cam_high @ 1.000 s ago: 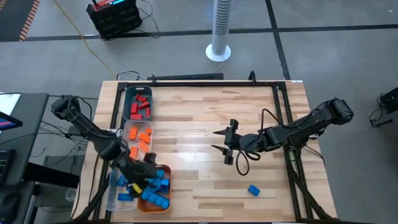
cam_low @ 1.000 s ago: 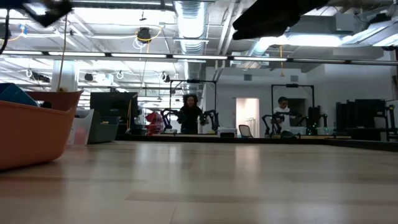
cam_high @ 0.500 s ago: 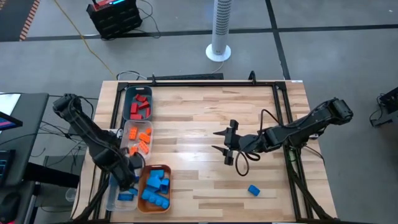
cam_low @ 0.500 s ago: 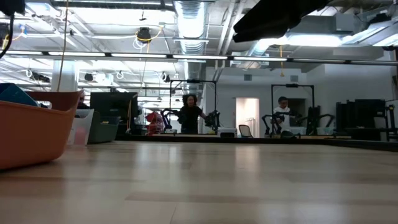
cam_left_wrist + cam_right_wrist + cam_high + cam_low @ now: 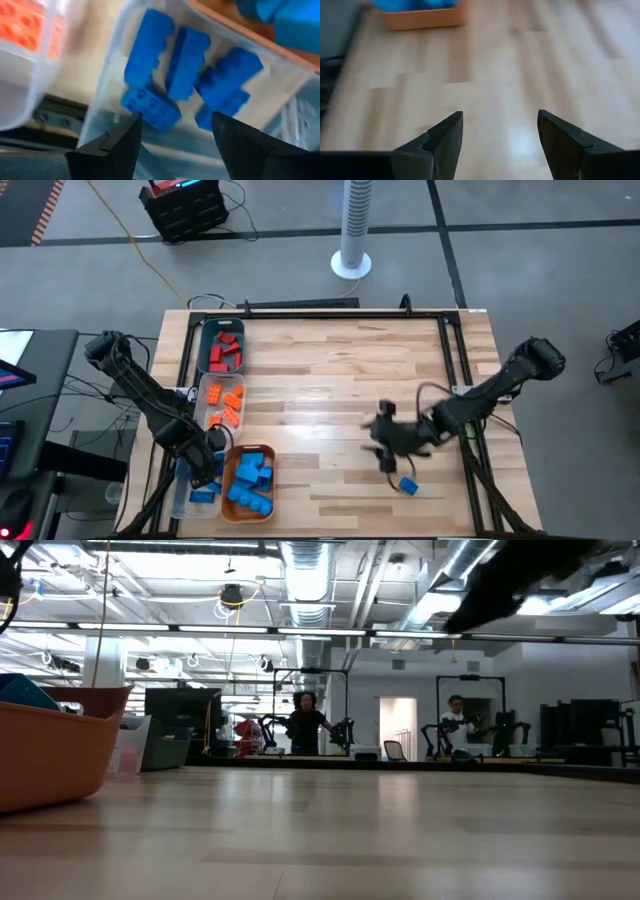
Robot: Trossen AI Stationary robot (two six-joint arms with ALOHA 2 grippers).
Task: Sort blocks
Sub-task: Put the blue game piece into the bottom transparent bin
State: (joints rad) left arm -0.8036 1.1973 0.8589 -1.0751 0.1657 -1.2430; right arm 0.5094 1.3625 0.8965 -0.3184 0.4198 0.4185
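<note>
We found the right gripper (image 5: pixel 392 460) well above the table (image 5: pixel 330 380), near its front right part, with its jaws spread wide and nothing between them; its own camera showed only bare wood between the fingers (image 5: pixel 445 145). One darker blue block (image 5: pixel 408 486) lay loose on the boards just beside that gripper, on the near side. We judged the step in hand to be collecting this last stray block. To do it well, the gripper should be centred over the block, with the fingers squared to its flat sides, before closing. The high view of the gripper was smeared, so we could only estimate its exact offset from the block. The left gripper (image 5: pixel 172 135) hung over the clear bin (image 5: pixel 185 500) at the table's front left, jaws parted and empty, with several darker blue blocks (image 5: pixel 187 85) lying loose in the bin below it. The remaining blocks sat sorted: red ones (image 5: pixel 225 352) in the far bin, orange ones (image 5: pixel 226 406) in the middle one, light blue ones (image 5: pixel 250 480) in the orange tray (image 5: pixel 226 470). The carried block should go to the clear bin, once the left arm is clear of it.
</note>
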